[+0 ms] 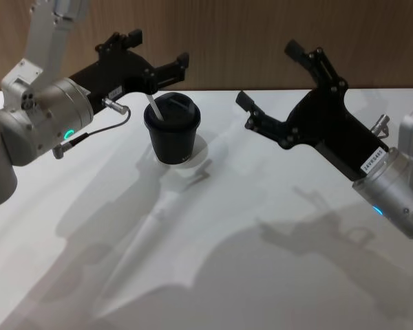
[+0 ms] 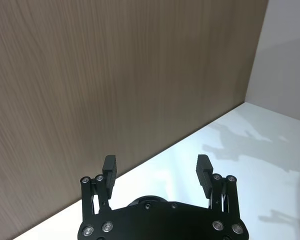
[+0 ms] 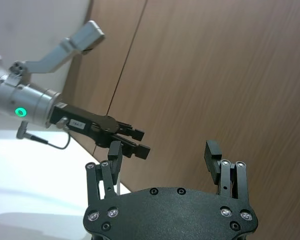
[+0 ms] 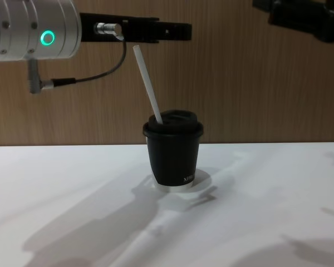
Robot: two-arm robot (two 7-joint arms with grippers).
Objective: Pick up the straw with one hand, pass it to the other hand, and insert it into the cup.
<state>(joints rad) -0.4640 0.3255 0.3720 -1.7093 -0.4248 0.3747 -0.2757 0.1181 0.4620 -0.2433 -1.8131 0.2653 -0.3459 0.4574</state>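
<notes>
The black cup (image 4: 173, 150) with its domed lid stands upright on the white table (image 1: 261, 261). The white straw (image 4: 147, 86) sticks out of the lid and leans toward my left. My left gripper (image 1: 162, 51), on the silver wrist with the green ring light, hovers just above the straw's top end, open and holding nothing. Its fingers (image 2: 109, 167) stand wide apart in the left wrist view. My right gripper (image 1: 268, 74) hangs open in the air to the right of the cup (image 1: 172, 134), well apart from it, with nothing between its fingers (image 3: 212, 152).
A wooden wall (image 1: 261, 34) runs along the table's far edge, close behind the cup. A dark cable (image 1: 100, 130) loops under my left wrist.
</notes>
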